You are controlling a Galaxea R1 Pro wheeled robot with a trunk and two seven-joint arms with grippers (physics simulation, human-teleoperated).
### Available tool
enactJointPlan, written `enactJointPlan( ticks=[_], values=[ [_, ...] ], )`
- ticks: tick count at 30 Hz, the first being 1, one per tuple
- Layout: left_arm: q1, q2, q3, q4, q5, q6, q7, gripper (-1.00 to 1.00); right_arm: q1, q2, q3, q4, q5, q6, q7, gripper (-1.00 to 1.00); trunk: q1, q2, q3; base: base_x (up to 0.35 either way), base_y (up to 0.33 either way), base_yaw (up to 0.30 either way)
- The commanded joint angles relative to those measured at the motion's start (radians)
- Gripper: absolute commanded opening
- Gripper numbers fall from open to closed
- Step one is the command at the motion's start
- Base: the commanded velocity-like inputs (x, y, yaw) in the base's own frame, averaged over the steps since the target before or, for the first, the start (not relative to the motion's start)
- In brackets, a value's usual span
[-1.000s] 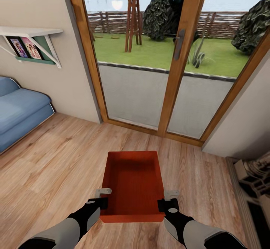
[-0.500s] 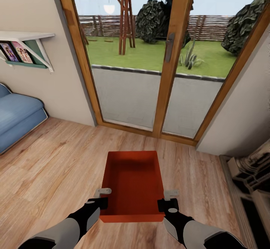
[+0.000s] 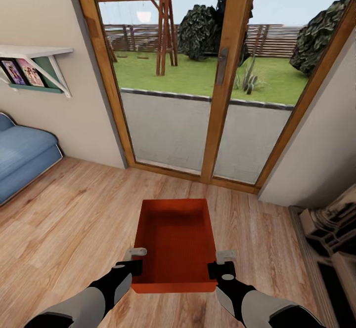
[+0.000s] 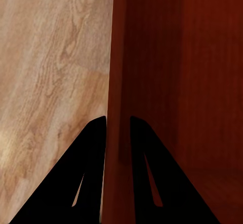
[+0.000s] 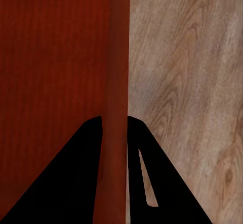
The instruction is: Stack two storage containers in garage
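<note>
One container (image 3: 174,239) is carried, its side walls clamped by left gripper (image 3: 134,260) and right gripper (image 3: 221,263); a turn toward the garage is needed.

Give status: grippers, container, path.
Left gripper shut on container wall; right gripper likewise. Container carried over wood floor. Glass doors ahead.

No legible text, labels, brands or numbers. Pictures (image 3: 22,72) under the wall shelf (image 3: 34,51) carry nothing readable.

Both arms forward, left gripper (image 3: 135,260) and right gripper (image 3: 222,264) jaws clamped tight.
</note>
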Motion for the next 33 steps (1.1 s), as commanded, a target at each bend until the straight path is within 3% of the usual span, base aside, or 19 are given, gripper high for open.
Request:
enactJointPlan(
  ticks=[1,33],
  values=[
    [0.000,0.011,0.010,-0.003,-0.006,0.006,0.016,-1.00,0.000,0.001,-0.029,-0.001,0.005,0.000,0.001,-1.00,0.000,-0.001,0.001,0.000,0.000,0.000],
    [0.000,0.023,0.010,-0.003,-0.005,0.005,0.016,-1.00,-0.001,0.001,-0.032,-0.001,0.003,0.003,0.002,-1.00,0.000,-0.001,0.052,0.000,0.000,0.000]
  ],
)
